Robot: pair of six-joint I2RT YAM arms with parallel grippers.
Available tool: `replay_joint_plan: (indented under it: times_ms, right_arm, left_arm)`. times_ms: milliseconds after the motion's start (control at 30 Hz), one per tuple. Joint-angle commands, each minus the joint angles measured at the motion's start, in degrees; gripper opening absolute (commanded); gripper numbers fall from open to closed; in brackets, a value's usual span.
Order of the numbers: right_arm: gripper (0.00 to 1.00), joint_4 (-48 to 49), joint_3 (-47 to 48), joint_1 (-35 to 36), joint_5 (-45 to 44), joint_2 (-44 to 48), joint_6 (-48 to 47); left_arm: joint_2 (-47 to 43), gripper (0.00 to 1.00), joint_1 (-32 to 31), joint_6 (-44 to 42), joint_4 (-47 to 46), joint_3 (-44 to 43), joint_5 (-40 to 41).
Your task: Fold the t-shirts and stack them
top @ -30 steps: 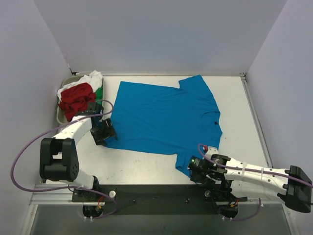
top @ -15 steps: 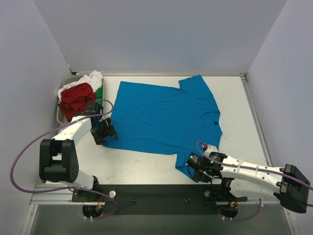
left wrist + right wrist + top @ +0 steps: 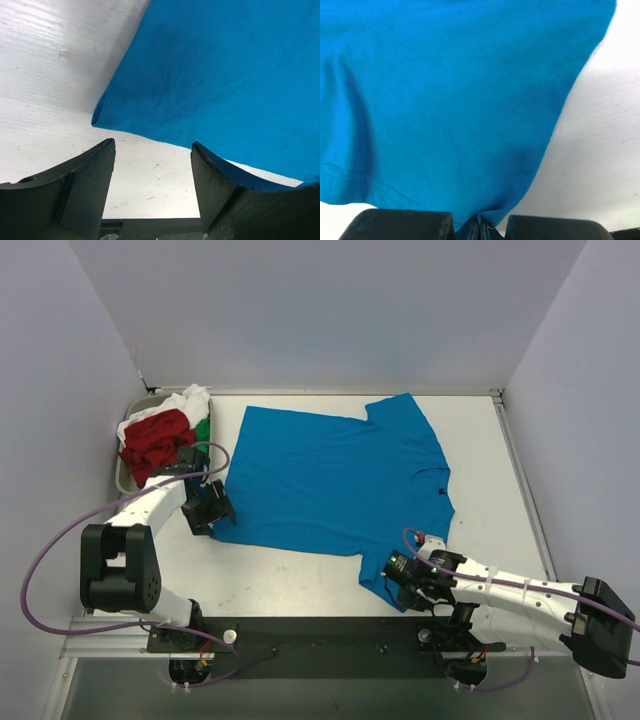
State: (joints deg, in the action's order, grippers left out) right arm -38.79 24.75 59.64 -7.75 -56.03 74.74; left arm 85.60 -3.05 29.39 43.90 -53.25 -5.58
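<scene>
A large bright blue t-shirt (image 3: 330, 480) lies spread flat in the middle of the table. My left gripper (image 3: 213, 513) stands open at its near-left hem corner. In the left wrist view that corner (image 3: 100, 116) lies just ahead of the open gripper (image 3: 152, 167), and the hem runs along the right finger (image 3: 220, 185). My right gripper (image 3: 396, 577) is shut on the edge of the near sleeve. The right wrist view shows the blue t-shirt (image 3: 450, 95) puckered where its stitched hem is pinched in the gripper (image 3: 480, 229). Red (image 3: 155, 440), white (image 3: 185, 400) and green (image 3: 204, 429) t-shirts lie heaped at the back left.
The heap sits in a grey tray (image 3: 122, 480) against the left wall. White walls close in the table on the left, back and right. A black strip (image 3: 320, 635) with the arm bases runs along the near edge.
My right gripper has shut on the near sleeve's hem, and its arm has shifted slightly. The left gripper stays open at the hem corner, barely moved.
</scene>
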Motion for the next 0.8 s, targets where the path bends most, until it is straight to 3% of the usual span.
replay_joint_plan:
  times_ms: [0, 767]
  right_arm:
    - [0.00, -2.2, 2.8, 1.1, -2.8, -0.9, -1.3]
    - [0.00, -2.9, 3.0, 1.5, -3.3, 3.4, -2.9]
  left_arm:
    - [1.2, 0.72, 2.0, 0.3, 0.7, -2.6, 1.2]
    - [7.8, 0.53, 5.7, 2.1, -2.2, 0.6, 1.8]
